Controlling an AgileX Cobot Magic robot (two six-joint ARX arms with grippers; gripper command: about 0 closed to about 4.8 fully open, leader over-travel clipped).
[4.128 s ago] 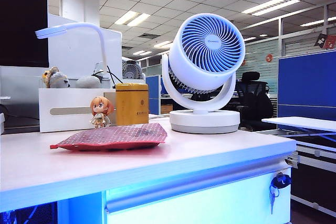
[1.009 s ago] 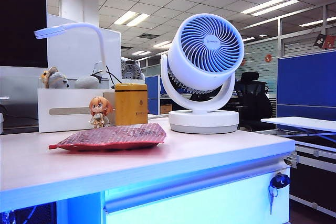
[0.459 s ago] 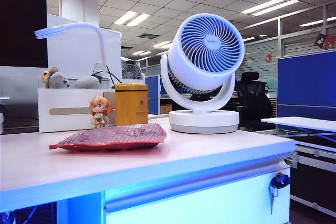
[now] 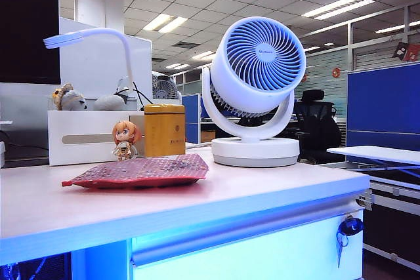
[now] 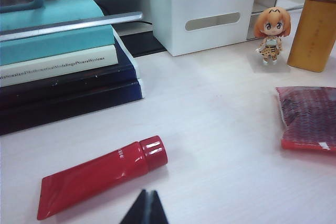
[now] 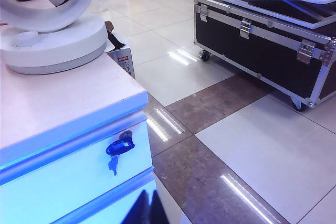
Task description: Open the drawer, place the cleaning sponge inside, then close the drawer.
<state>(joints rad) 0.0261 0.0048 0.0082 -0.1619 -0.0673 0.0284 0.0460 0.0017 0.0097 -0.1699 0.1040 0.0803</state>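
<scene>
The drawer (image 4: pixel 275 257) sits closed under the desktop, its white front lit blue, with a long bar handle (image 4: pixel 249 227) and dark-fobbed keys (image 4: pixel 348 227) at its right end. The right wrist view shows the same drawer front (image 6: pixel 63 177) and keys (image 6: pixel 119 148). My right gripper (image 6: pixel 148 196) is shut and empty, held higher than the desktop, above the drawer and the keys. My left gripper (image 5: pixel 148 193) is shut and empty above the desktop, close to a red tube. The cleaning sponge is out of view. Neither gripper shows in the exterior view.
On the desk lie a red tube (image 5: pixel 100 174), a stack of books (image 5: pixel 58 77), a white box (image 5: pixel 210 14), a figurine (image 5: pixel 271 35), a yellow canister (image 5: pixel 315 24) and a red mesh pouch (image 5: pixel 310 116). A white fan (image 4: pixel 256 83) stands at the right end. A black case (image 6: pixel 273 51) is on the floor.
</scene>
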